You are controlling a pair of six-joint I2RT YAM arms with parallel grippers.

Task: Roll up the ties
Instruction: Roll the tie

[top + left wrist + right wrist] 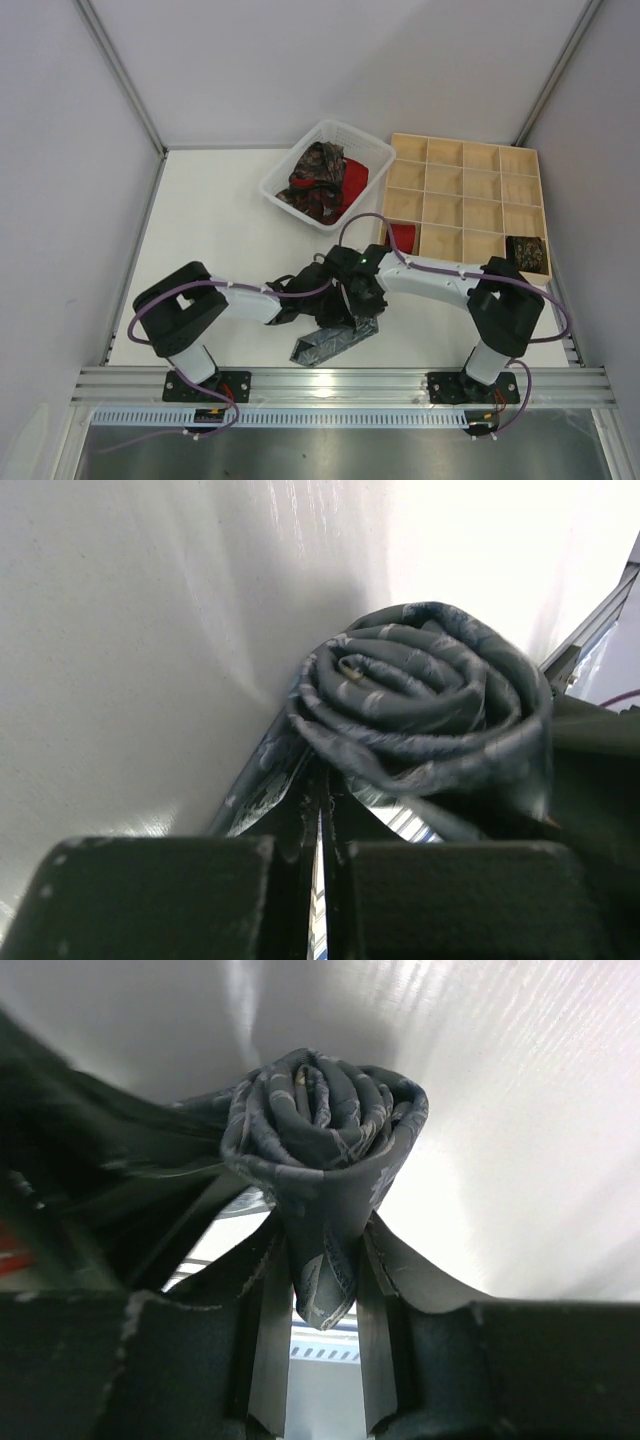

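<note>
Grey tie (420, 705) is rolled over the near surface (230, 230), loose tail trailing. Left jaws are shut on its fabric; right jaws partly closed around the roll. Unwinding is risked if either grip slips.

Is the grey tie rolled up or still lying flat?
Mostly rolled: the grey tie forms a tight spiral between both grippers, with a loose tail trailing on the table.

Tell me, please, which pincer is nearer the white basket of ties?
Right. The right pincer sits just in front of the basket, gripping the grey tie roll; the left pincer holds it slightly nearer the front edge.
</note>
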